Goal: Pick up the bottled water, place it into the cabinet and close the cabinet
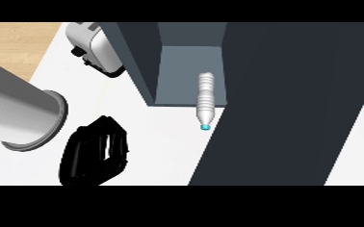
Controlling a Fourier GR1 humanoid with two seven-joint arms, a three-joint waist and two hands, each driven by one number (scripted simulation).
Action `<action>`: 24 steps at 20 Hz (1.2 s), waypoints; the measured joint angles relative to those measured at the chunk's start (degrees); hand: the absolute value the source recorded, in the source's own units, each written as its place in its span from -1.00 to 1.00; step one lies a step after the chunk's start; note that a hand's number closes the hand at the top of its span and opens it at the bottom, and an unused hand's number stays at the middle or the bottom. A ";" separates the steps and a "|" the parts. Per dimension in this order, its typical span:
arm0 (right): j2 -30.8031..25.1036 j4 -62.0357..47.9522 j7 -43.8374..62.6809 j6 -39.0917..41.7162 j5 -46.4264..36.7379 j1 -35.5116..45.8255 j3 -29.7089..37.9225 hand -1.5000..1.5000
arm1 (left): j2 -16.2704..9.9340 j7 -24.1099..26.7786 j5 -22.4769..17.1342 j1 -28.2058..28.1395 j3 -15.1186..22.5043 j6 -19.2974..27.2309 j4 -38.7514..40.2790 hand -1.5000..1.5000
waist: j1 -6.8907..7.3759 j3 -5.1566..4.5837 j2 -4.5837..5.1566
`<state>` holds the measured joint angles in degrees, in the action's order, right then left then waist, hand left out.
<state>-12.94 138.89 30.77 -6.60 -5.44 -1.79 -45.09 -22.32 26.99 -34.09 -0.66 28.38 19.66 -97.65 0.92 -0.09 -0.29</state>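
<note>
while the left hand [96,151] rests, the bottle [205,101] lies well apart.

I see a white counter [163,144] beneath me, a strip of wooden floor [25,43] at upper left, and a toaster [96,48] (silver, black-trimmed) near the back.
</note>
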 measured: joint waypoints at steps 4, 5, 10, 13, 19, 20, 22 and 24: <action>6.00 -4.39 3.29 -1.02 -3.30 5.67 -5.13 1.00 | -1.88 1.37 -1.07 -4.35 -2.10 -2.07 -2.28 1.00 | 0.11 -0.02 0.03; 5.16 -4.46 4.15 -1.63 -3.78 7.10 -5.75 1.00 | -2.18 1.68 -1.31 -5.01 -2.64 -2.59 -2.44 1.00 | 0.16 -0.04 0.04; 2.22 -5.01 5.07 -4.64 -6.97 13.96 -7.22 1.00 | -4.48 3.28 -2.74 -9.43 -5.05 -5.66 -4.22 1.00 | 0.68 -0.08 0.07; 0.78 -5.23 5.86 -8.15 -7.81 17.13 -8.23 1.00 | -5.92 3.66 -3.85 -11.20 -6.73 -7.62 -5.08 1.00 | 0.94 -0.10 0.11; 1.33 -8.21 8.15 -13.63 -5.90 23.04 -5.12 1.00 | -8.44 4.06 -5.54 -13.73 -9.60 -10.74 -6.16 1.00 | 1.72 -0.13 0.41; 2.77 -10.43 8.14 -14.49 -5.45 24.60 -3.98 1.00 | -8.81 4.16 -5.66 -14.24 -9.81 -11.29 -6.45 1.00 | 1.99 -0.10 0.46; 6.57 -16.53 7.80 -16.04 -3.77 28.94 -0.93 1.00 | -9.34 4.64 -6.17 -14.98 -10.71 -12.54 -6.18 1.00 | 2.22 -0.10 0.57; 8.99 -21.97 7.11 -16.61 -0.42 32.99 2.83 1.00 | -10.39 4.67 -7.16 -15.48 -12.35 -14.01 -6.07 1.00 | 2.24 -0.09 0.62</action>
<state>-3.95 116.92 37.88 -23.21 -5.86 31.20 -42.25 -32.71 31.66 -41.24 -16.14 16.03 5.65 -103.72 3.16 -0.17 0.33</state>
